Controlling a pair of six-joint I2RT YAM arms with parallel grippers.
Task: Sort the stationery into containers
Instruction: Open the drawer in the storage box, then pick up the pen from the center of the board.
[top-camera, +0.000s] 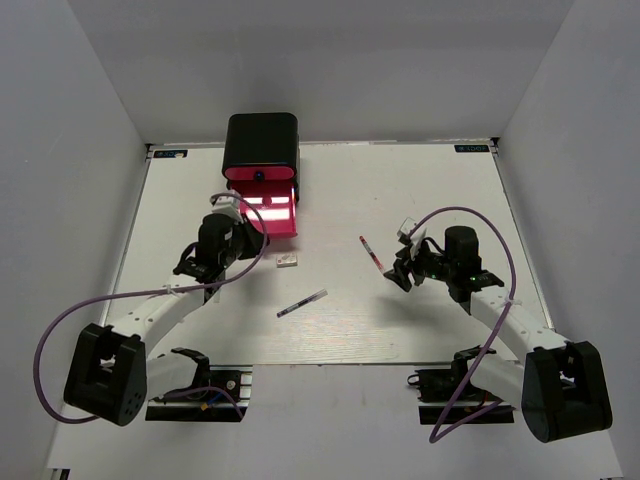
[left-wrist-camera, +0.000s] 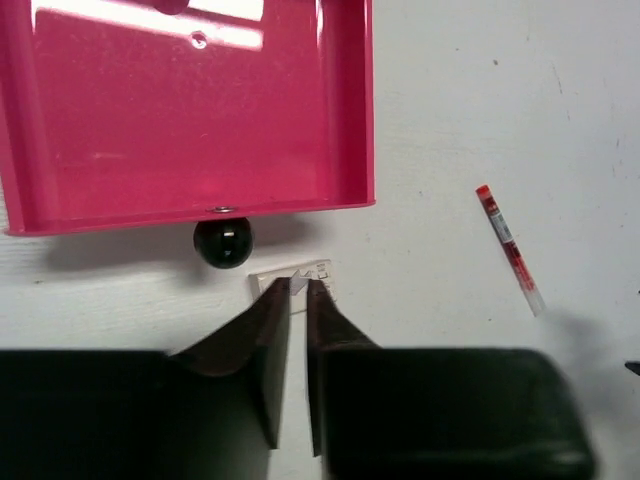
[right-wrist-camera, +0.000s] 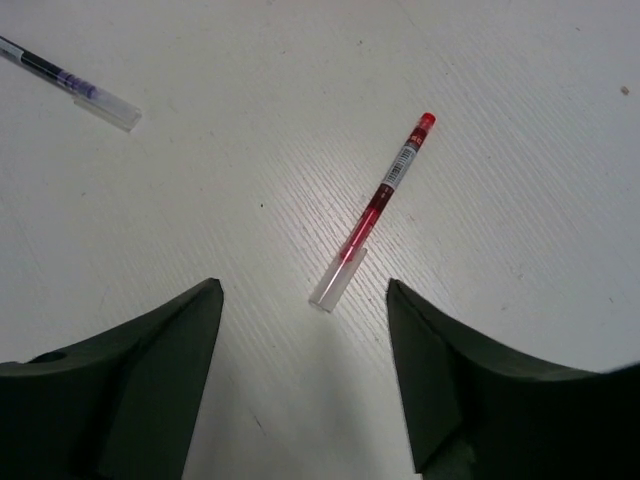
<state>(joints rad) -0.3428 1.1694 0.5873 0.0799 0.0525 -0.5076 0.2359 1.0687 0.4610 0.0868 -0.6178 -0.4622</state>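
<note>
The stationery lying on the white desk (top-camera: 420, 190) is three small things: a thin clear-barrelled red pen (right-wrist-camera: 375, 210), a thin dark-and-white pen (top-camera: 302, 303) and a tiny white rectangular eraser (left-wrist-camera: 318, 272). All look light and stiff. I judge the pens will roll or skid on their smooth round barrels, so I would pinch the red one across its middle, near the label, not at the clear tip. My right hand (right-wrist-camera: 302, 290) hangs over it with fingers spread wide and empty. The pen lies at a slant to them, so a turn of the wrist may be called for. Open desk lies all round it, well away from any edge. My left hand (left-wrist-camera: 299, 287) is pinched nearly closed, only a slit showing, with nothing in it that I can make out. Its tips point toward the eraser, though from above they seem apart from it. The eraser lies just beside the black round knob (left-wrist-camera: 223, 243) of the pulled-out pink-red drawer (left-wrist-camera: 350, 100) of the rounded black box (top-camera: 262, 140). Room is tight there, and so flat a thing wants taking by its edges.
</note>
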